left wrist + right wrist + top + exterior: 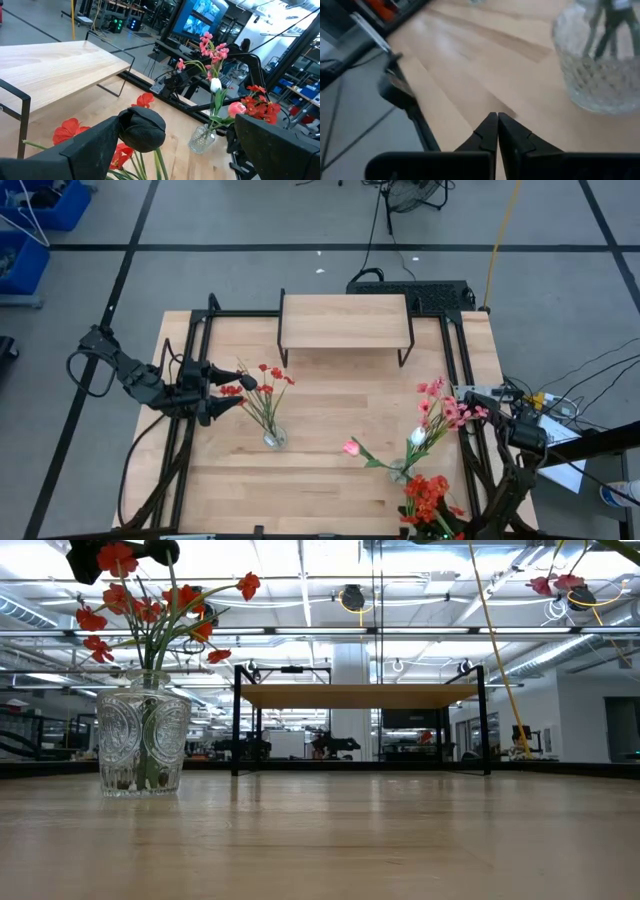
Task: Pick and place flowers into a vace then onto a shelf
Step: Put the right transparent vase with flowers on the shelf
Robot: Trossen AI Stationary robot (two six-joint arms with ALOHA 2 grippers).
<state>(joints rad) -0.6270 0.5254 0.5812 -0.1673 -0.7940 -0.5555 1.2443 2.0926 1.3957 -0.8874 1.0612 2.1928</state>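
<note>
Right now you've got two glass vases on the desk (330, 420), both already holding flowers: the left vase (274, 438) carries the red flowers (266, 380), and the right vase (399, 472) near the front edge holds a white bud (417, 436), a pink bud (351, 447) leaning out low to the side, and pink blossoms (440, 405). A red bunch (428, 498) sits at the front edge just beside the right vase; can't tell if it's in that vase or lying loose. Left hand (236, 392) is spread wide, hovering level with the red blossoms, one finger (142, 129) right among them, nothing gripped. Right hand (497, 131) is pressed together and empty, low over bare desk just beside the right vase, at the front edge of the desk. Shelf (345, 320) at the back centre has nothing on its plank. My read: the flower-loading step looks mostly done, and the step in hand is the move to the shelf, starting with the left vase. For the next move you'd need to drop the left hand below the blossoms and close on the glass body, not the stems, since those will just bend. Keep the vase upright on the lift and clear the shelf's front edge before setting down. Keep the right arm parked, well apart from that path.
</note>
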